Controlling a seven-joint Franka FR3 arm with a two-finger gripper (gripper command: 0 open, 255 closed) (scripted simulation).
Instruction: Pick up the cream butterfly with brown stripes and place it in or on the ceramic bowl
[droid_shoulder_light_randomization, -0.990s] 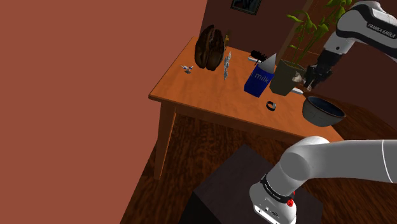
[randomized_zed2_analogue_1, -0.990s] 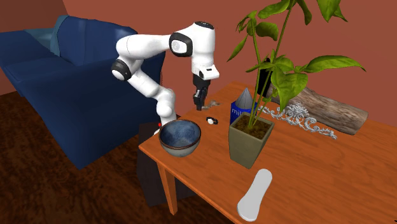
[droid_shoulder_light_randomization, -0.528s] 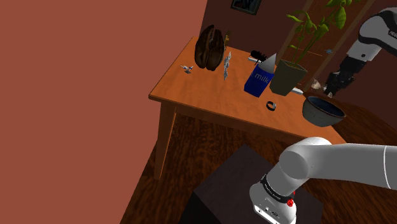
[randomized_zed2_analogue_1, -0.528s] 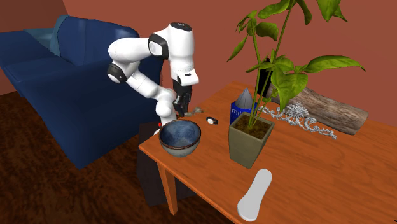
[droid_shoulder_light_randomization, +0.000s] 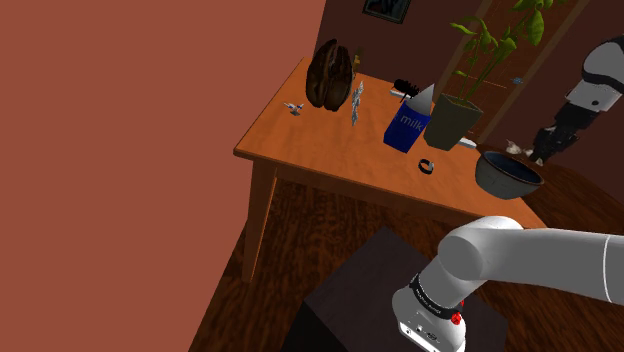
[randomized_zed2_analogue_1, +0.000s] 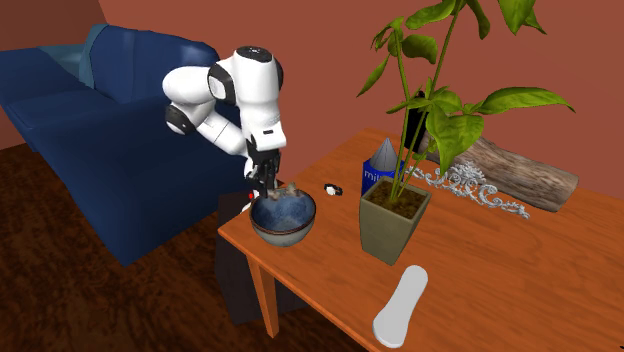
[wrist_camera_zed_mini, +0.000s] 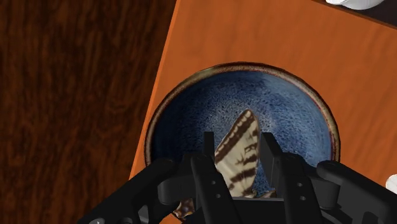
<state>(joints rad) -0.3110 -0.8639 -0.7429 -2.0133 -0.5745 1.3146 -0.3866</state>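
Pinching butterfly (wrist_camera_zed_mini: 240, 147) (over bowl (wrist_camera_zed_mini: 191, 109)), both jaws.

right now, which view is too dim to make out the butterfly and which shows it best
Shoulder view: dim, the butterfly a pale speck by the dark bowl. Wrist view: evenly lit, its brown stripes plain against the blue glaze.

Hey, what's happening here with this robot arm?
The robot's black gripper is shut on a cream butterfly with brown stripes. It hangs over the blue-glazed bowl, which sits near the edge of the wooden table, beside a potted plant. The butterfly has not yet been released into the bowl.
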